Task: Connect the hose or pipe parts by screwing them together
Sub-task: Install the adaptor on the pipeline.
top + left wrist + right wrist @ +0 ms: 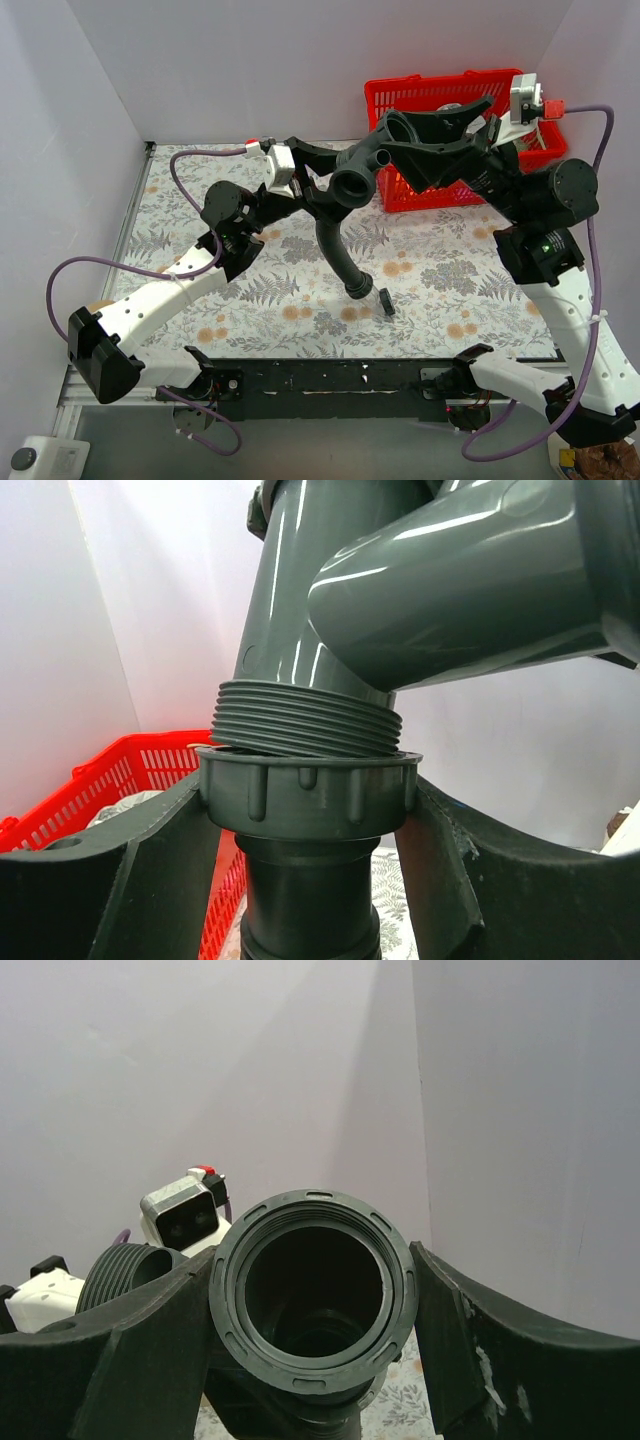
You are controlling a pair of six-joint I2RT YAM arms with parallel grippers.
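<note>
The dark grey T-shaped fitting (362,168) hangs in the air above the table's middle, and my right gripper (392,135) is shut on it from the right. In the right wrist view its round open end (312,1290) sits between the fingers (120,1360). My left gripper (322,185) is shut on the ribbed nut (308,795) at the top of the black hose (338,255). The hose curves down until its lower end rests on the table. The fitting's threaded end (305,725) rests slightly tilted in the nut's mouth, with most threads showing.
A red basket (440,95) stands at the back right, just behind the right gripper, and also shows in the left wrist view (110,780). A small black piece (387,302) lies on the floral mat (200,200) beside the hose's lower end. White walls enclose three sides.
</note>
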